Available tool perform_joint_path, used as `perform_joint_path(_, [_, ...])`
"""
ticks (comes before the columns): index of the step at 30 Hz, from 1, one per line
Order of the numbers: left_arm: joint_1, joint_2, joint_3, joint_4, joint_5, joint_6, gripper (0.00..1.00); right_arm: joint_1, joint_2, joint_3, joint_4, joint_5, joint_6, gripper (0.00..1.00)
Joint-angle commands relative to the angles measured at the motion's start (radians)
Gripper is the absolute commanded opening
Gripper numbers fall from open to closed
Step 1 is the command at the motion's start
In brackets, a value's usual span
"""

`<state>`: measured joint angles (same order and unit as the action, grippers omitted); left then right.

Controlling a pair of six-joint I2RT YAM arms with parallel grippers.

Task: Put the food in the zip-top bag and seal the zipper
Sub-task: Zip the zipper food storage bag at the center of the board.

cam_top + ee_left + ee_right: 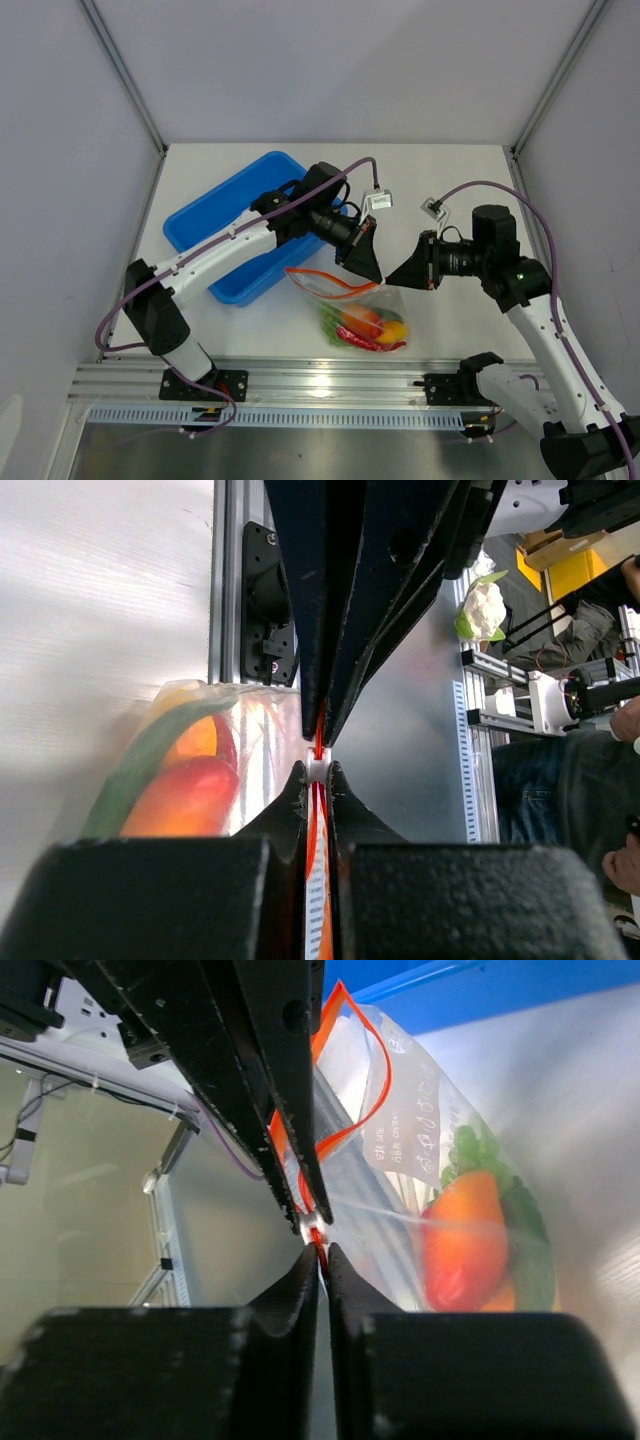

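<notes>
At the table's front centre, just beside the blue tray [215, 215]: zip-top bag [345, 305], food [372, 325] inside. Left gripper [318, 772] and right gripper [320, 1250], tips meeting above the bag, each clamped tight on the zipper [345, 290].

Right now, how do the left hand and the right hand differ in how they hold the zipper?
The left hand reaches in across the blue tray, pointing right; the right hand comes from the opposite side, pointing left. The left hand grips the zipper on the side where the strip gapes in an open loop; the right hand grips nearer the corner of the zip-top bag. Both are shut on the zipper, tips almost meeting.
</notes>
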<state>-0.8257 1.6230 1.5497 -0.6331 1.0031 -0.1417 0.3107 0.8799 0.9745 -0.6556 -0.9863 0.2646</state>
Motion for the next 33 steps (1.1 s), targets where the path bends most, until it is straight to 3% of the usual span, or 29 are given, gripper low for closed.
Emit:
perform_joint_path(1, [0.008, 0.006, 0.052, 0.010, 0.034, -0.009, 0.01, 0.005, 0.002, 0.000, 0.057, -0.032, -0.002, 0.06])
perform_joint_path(3, [0.008, 0.008, 0.059, 0.009, 0.034, -0.009, 0.00, 0.005, 0.001, -0.003, 0.066, -0.029, 0.004, 0.00])
perform_joint_path(15, [0.011, 0.003, 0.070, -0.091, -0.072, 0.031, 0.01, -0.033, -0.033, 0.000, -0.019, 0.230, -0.028, 0.00])
perform_joint_path(33, [0.030, -0.123, 0.010, -0.189, -0.308, 0.047, 0.01, -0.070, -0.022, 0.010, -0.042, 0.299, -0.033, 0.00])
